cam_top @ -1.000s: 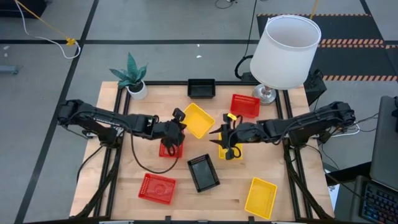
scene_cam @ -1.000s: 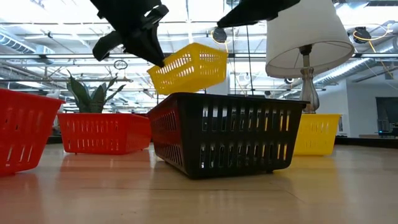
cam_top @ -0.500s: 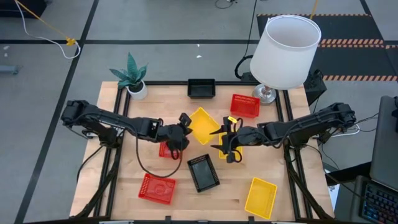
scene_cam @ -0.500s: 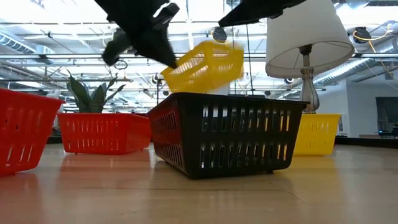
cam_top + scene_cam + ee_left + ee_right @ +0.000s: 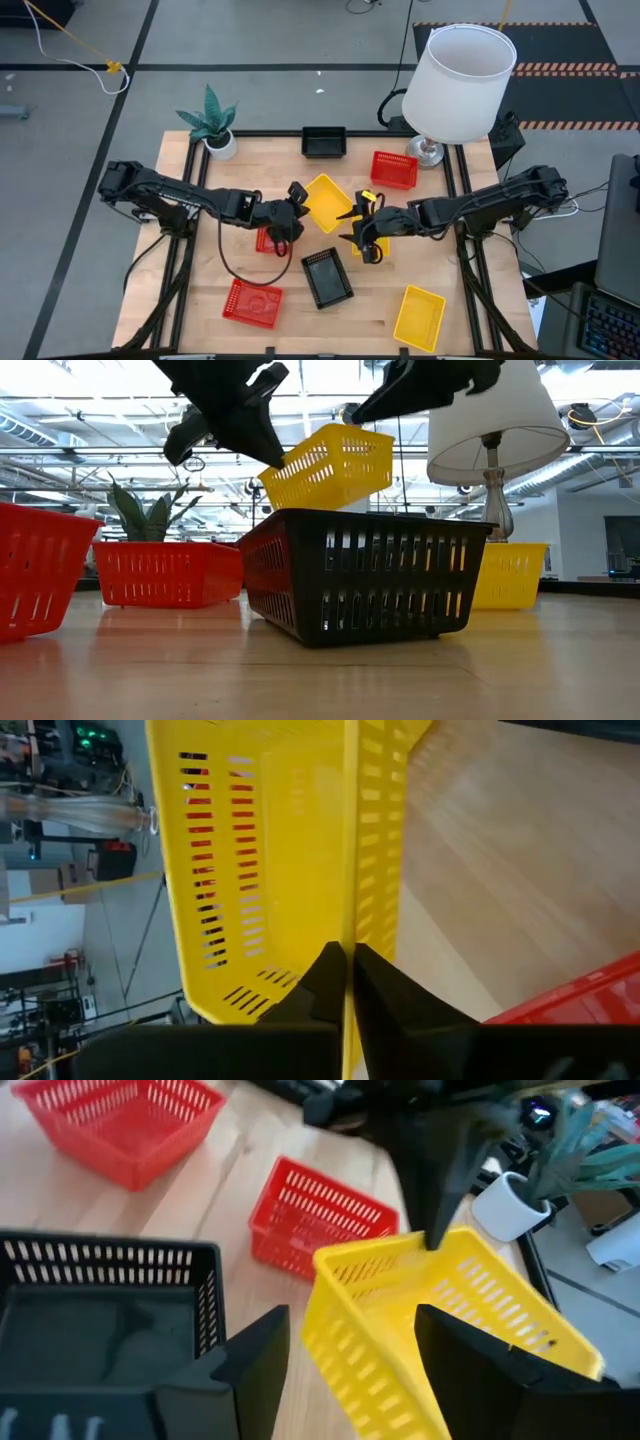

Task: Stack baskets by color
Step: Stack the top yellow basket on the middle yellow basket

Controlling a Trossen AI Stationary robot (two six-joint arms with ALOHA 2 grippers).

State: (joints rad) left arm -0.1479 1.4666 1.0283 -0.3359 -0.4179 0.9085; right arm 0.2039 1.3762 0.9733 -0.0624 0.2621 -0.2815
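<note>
Centrally, a yellow perforated plastic basket [image 5: 326, 201] hangs tilted above the table, its mesh wall pinched in the closed fingers of the left gripper [image 5: 293, 212]. At its 5 o'clock sits a black mesh basket [image 5: 327, 277]; bare wood lies between that and the red mesh basket [image 5: 252, 302] at 7 o'clock. Reaching in from 3 o'clock, the right gripper [image 5: 362, 232] has its fingers spread wide, straddling the yellow basket's other side.

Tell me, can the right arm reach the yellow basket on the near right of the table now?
Probably yes: the right gripper is open and empty, and nothing lies between it and that yellow basket.
</note>
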